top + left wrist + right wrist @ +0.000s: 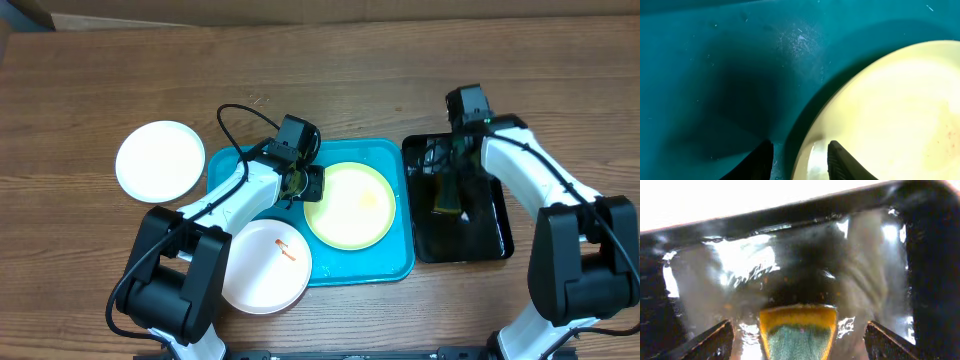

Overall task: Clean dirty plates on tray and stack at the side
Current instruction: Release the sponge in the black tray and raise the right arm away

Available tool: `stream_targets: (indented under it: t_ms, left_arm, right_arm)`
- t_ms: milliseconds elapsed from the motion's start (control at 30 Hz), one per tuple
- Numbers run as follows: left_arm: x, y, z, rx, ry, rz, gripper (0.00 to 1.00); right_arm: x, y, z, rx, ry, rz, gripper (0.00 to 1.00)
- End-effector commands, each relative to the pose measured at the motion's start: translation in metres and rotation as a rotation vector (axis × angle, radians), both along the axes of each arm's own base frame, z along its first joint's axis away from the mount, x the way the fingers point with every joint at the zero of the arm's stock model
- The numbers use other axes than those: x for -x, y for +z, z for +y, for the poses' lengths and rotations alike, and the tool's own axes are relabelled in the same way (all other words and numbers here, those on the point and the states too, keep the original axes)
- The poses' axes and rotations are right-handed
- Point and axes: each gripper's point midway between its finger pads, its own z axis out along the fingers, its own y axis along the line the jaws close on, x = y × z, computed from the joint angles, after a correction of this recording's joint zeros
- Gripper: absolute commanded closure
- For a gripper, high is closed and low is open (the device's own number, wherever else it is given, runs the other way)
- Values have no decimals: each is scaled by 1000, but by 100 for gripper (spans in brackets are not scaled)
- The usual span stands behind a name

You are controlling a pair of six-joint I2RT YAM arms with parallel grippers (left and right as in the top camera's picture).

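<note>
A pale yellow plate (350, 205) lies on the turquoise tray (385, 265). My left gripper (303, 186) is low at this plate's left rim. In the left wrist view its two dark fingers (839, 161) straddle the yellow plate's (890, 110) rim, slightly apart, one over the plate and one over the tray (715, 75). A white plate with an orange smear (262, 266) overlaps the tray's front left corner. Another white plate (160, 160) sits on the table to the left. My right gripper (800, 342) is open over a yellow-and-green sponge (799, 330).
A glossy, wet black tray (495, 225) stands right of the turquoise tray, and the sponge (450, 198) lies in it below my right gripper (453, 170). Both arm bases stand at the table's front edge. Bare wooden table stretches along the back.
</note>
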Motion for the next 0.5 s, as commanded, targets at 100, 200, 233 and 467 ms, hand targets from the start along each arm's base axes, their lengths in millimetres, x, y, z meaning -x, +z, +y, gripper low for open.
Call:
stream_targets:
  t_ms: [100,200,233,467]
  left_arm:
    - [6,-6,0,-6,-3,26,62]
    - [8,-6,1,-8,-3,31,64]
    - [8,-7,1,-8,-3,31,66]
    - [12,-10,3,-13,-3,43,67]
  right_arm:
    - [-27,58,-12,4,-27,-74,13]
    - [-29,71,-28,5,-69,-73,12]
    - [-29,73,-34,5,-85,-72,12]
    - [-19,71,-89,-72,-279,-39,7]
